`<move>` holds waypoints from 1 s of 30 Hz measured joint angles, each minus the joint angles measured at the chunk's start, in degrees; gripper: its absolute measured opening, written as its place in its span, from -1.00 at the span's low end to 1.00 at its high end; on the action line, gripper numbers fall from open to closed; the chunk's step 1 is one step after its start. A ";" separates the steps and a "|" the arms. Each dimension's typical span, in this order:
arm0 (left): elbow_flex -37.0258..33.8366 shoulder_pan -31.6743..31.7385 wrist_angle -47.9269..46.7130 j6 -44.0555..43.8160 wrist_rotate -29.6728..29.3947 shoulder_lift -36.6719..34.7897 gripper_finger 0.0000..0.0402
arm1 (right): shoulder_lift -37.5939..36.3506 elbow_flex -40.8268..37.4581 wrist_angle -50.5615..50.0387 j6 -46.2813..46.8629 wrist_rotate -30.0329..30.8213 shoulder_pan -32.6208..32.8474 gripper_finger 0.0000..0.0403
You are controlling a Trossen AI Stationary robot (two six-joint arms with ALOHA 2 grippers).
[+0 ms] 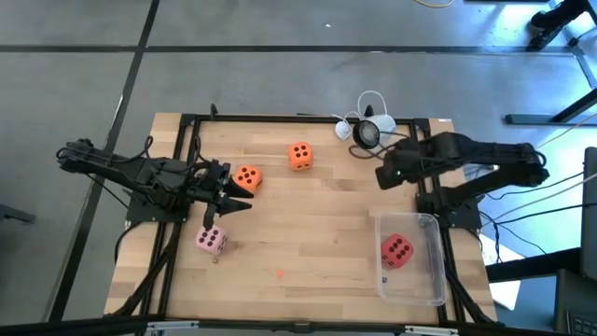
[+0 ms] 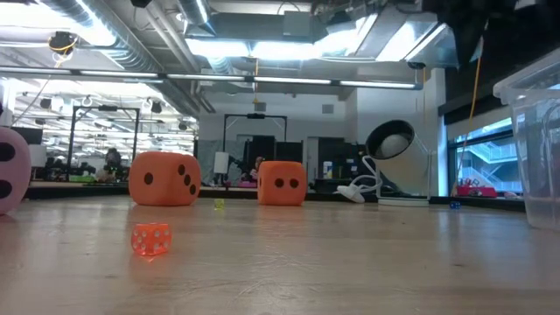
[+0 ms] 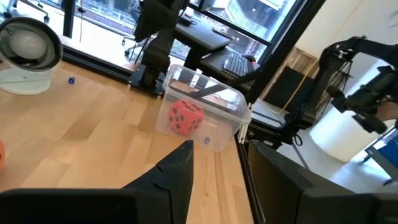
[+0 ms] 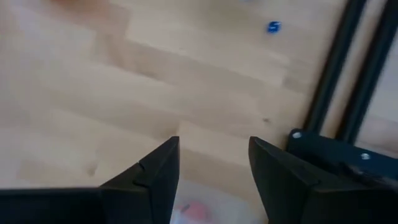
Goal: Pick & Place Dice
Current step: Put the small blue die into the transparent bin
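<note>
Four large dice are in view. One orange die [image 1: 247, 177] [image 2: 164, 178] sits on the table just beyond my left gripper [image 1: 235, 200] [image 3: 221, 171], which is open and touches nothing. The second orange die [image 1: 299, 156] [image 2: 282, 183] rests nearer the far edge. The pale pink die [image 1: 211, 241] [image 2: 9, 171] lies on the near side of the left gripper. The red die [image 1: 396, 250] [image 3: 185, 116] sits inside a clear plastic box [image 1: 434, 266] [image 3: 239, 112]. My right gripper [image 1: 384, 175] [image 4: 214, 165] is open above bare wood on the far side of the box.
A round white and black device with a white cable [image 1: 368, 131] [image 2: 389, 140] stands at the far edge. A tiny clear red die [image 1: 280, 273] [image 2: 150, 239] and a tiny blue one [image 4: 273, 27] lie on the wood. Black frame rails [image 1: 187, 168] run along both sides.
</note>
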 joint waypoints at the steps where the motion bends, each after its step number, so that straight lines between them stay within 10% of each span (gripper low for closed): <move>1: 0.00 0.00 0.00 0.00 -0.02 0.00 -0.26 | -0.41 -0.66 -0.06 -0.20 0.17 -0.95 -0.06; 11: 0.00 0.02 0.02 0.20 -0.09 0.00 -0.26 | -0.78 -10.21 2.04 -1.62 1.91 -8.85 -0.06; 30: -0.02 0.04 4.45 0.02 -10.13 0.04 -0.26 | 0.02 -32.99 36.47 -12.38 4.42 -28.18 -0.06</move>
